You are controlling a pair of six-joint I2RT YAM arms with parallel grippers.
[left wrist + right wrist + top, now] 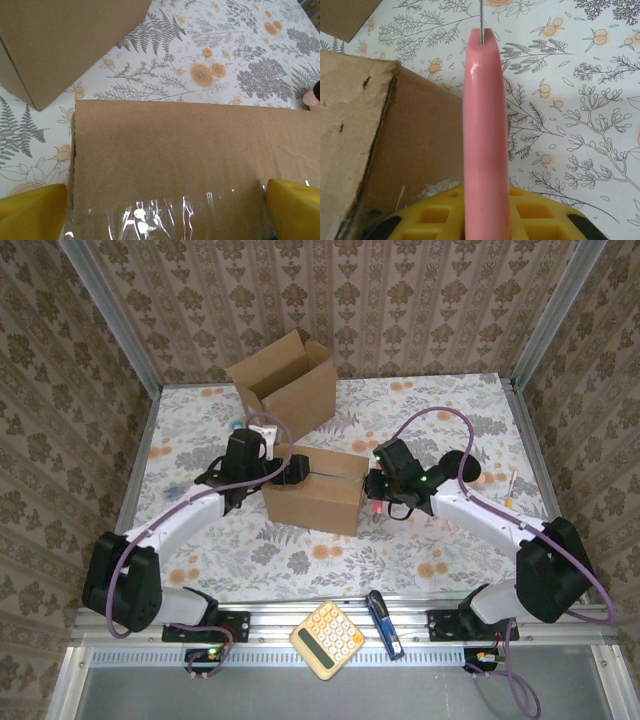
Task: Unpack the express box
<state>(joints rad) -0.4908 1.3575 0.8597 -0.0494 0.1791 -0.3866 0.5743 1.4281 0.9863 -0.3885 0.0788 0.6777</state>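
From above, the sealed express box (315,490), plain brown cardboard, is sitting mid-table on a cloth (200,420) printed with grey and orange flowers. An open box (288,380) of the same cardboard is standing just behind it. The left tool (290,472) is resting at the sealed box's upper left edge, and the right tool (378,490) is sitting at its right end. At the near edge a yellow calculator (327,640) is lying beside a blue-handled item (385,623). The calculator's keys are too small to read.

In the left wrist view, the left tool (165,217) is standing wide open. Its yellow pads (32,210) are straddling a crinkled strip of clear tape (160,207) on the matte box top (175,140), gripping nothing.

In the right wrist view, the right tool (485,220) is clamping a pink cutter (485,125). Its handle is smooth and glossy, and a thin metal blade (481,12) is poking from the notched tip. The box's frayed corner (380,130) is sitting just left of it.
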